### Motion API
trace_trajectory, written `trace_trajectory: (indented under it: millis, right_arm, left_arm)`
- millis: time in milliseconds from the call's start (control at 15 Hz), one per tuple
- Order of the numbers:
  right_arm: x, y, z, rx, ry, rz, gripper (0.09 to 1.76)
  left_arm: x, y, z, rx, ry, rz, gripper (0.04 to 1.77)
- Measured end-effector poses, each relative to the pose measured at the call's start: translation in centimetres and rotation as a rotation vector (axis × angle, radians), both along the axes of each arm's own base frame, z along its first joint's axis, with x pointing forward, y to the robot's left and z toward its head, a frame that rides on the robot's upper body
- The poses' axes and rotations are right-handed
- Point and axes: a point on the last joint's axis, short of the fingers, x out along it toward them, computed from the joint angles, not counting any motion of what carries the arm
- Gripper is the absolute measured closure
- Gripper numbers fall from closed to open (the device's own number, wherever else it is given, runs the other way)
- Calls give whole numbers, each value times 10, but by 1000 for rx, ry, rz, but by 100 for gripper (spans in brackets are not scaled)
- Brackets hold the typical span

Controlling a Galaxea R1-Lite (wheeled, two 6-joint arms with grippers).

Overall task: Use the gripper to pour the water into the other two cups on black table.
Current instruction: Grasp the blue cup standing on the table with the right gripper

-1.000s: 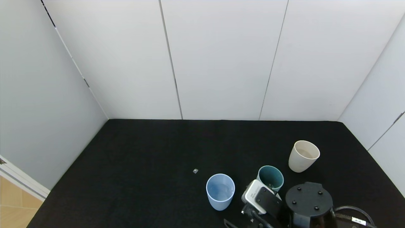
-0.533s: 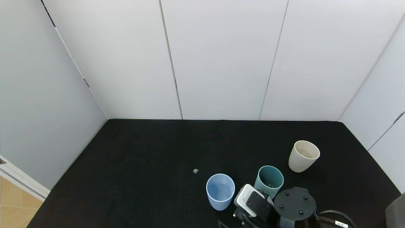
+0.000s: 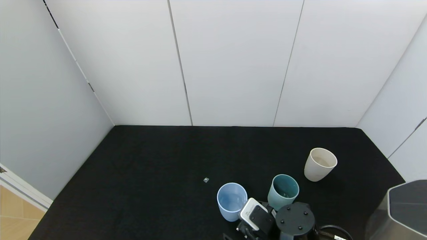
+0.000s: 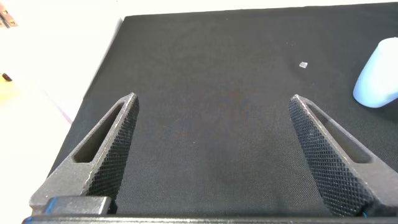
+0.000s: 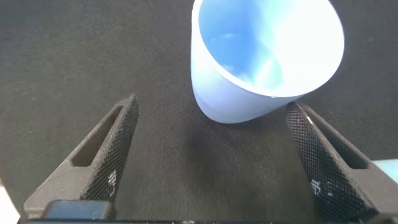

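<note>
The light periwinkle-blue cup (image 3: pixel 232 201) stands upright near the front of the black table (image 3: pixel 160 160), with clear water (image 5: pixel 249 62) faintly visible inside. The pale mint-teal cup (image 3: pixel 283 191) stands just right of it, and the cream cup (image 3: pixel 320 164) stands farther right and back. My right arm's wrist (image 3: pixel 295 220) with its white camera box (image 3: pixel 248 210) sits at the bottom edge, between the blue and teal cups. My right gripper (image 5: pixel 211 106) is open, its fingertips level with the blue cup's base (image 5: pixel 233 106) and apart from it. My left gripper (image 4: pixel 212 102) is open and empty over bare cloth.
A small grey speck (image 3: pixel 205 180) lies on the cloth left of the blue cup, which also shows far off in the left wrist view (image 4: pixel 379 74). A grey metallic body (image 3: pixel 398 210) fills the lower right corner. White wall panels (image 3: pixel 233 66) border the table.
My right arm has moved left, from in front of the teal cup toward the blue cup. The grey metallic body has come into view at the lower right.
</note>
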Motion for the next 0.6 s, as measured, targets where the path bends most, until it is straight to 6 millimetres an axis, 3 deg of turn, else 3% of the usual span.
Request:
trace_trajectory:
  millis: [600]
  right_arm:
    - [21, 16, -5, 26, -32, -44, 14]
  left_arm:
    - [0, 0, 0, 0, 0, 0, 9]
